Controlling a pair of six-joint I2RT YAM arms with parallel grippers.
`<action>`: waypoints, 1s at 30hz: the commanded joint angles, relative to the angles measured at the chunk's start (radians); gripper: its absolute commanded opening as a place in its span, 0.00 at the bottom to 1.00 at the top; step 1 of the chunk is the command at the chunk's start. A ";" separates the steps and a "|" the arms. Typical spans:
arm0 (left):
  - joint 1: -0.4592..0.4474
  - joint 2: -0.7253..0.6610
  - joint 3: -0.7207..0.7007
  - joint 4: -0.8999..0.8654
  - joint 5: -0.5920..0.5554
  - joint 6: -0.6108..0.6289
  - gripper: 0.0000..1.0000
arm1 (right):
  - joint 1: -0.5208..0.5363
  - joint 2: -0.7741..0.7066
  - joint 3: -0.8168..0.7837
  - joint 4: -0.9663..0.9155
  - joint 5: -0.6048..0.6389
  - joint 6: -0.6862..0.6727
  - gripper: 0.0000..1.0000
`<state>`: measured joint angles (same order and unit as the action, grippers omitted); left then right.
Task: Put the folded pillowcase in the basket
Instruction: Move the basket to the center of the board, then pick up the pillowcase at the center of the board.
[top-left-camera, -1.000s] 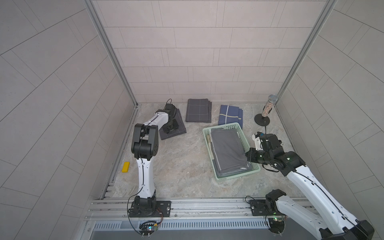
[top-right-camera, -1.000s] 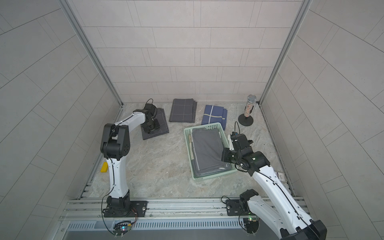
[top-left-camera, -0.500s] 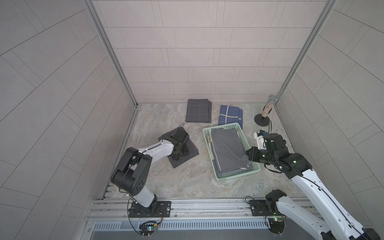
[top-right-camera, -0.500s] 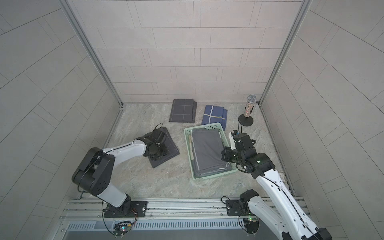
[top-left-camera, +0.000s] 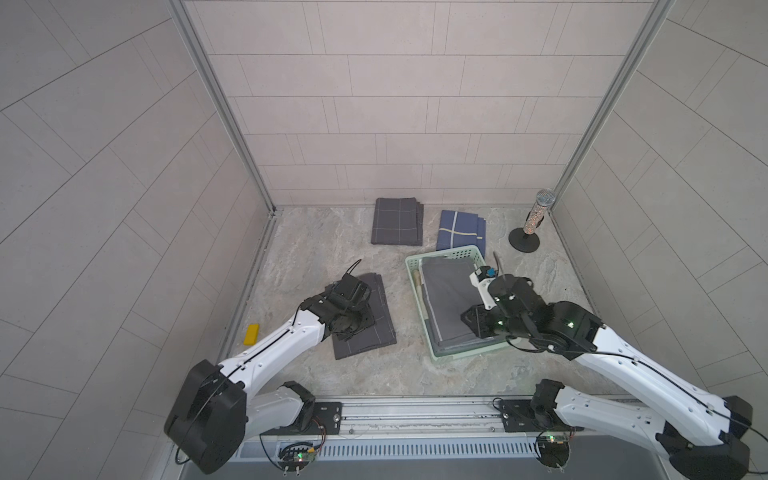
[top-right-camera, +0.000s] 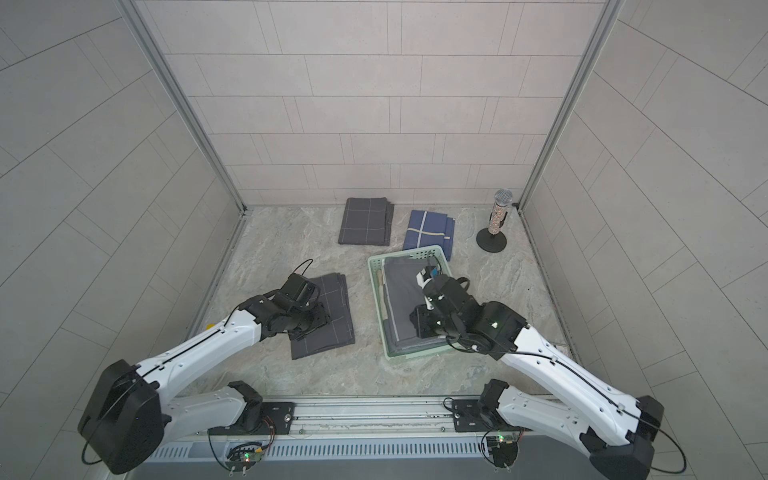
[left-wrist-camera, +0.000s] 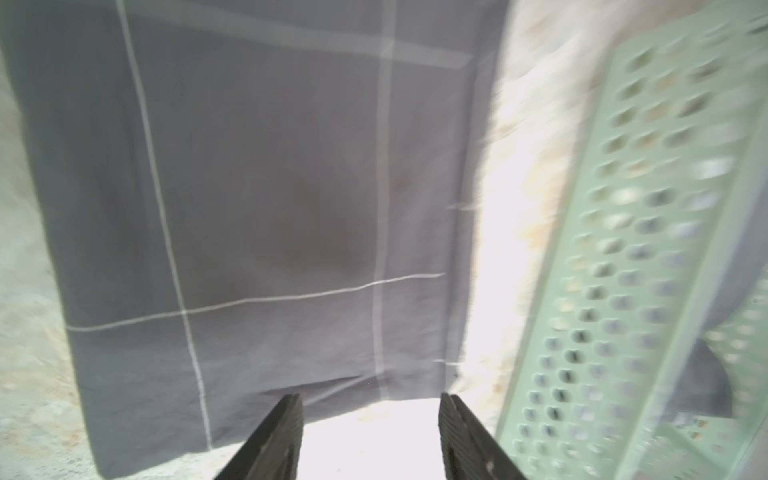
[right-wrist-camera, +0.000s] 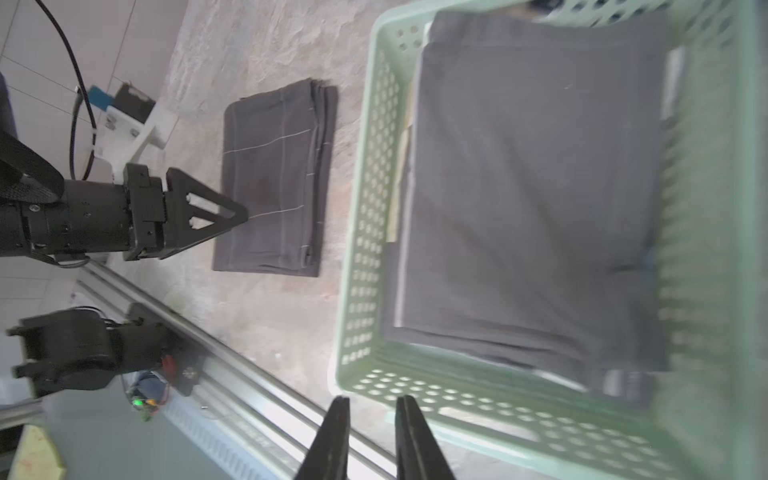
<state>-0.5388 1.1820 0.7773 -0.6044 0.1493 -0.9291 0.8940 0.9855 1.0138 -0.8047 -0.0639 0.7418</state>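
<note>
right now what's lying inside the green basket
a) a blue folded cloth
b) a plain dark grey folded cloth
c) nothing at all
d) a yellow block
B: in both top views a plain dark grey folded cloth fills the basket, while the blue folded cloth lies on the table behind it.

White-shelled left arm (top-left-camera: 274, 349) and right arm (top-left-camera: 648, 374), bulky black joints, thin black cables clipped along the links, small dark screws, green indicator lights (top-left-camera: 572, 323), black ridged left tool (left-wrist-camera: 370, 417), black bases on silver rail (top-left-camera: 415, 409).
</note>
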 joint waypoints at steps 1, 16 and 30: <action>0.086 -0.017 0.098 -0.135 -0.060 0.132 0.64 | 0.127 0.104 0.025 0.097 0.133 0.075 0.43; 0.609 0.400 0.265 -0.092 0.149 0.303 0.61 | 0.183 0.762 0.361 0.201 0.066 0.088 0.67; 0.667 0.618 0.315 0.008 0.277 0.343 0.56 | 0.138 0.965 0.333 0.292 0.007 0.135 0.65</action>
<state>0.1223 1.7866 1.0790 -0.6285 0.3870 -0.6006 1.0439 1.9305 1.3571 -0.5224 -0.0586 0.8547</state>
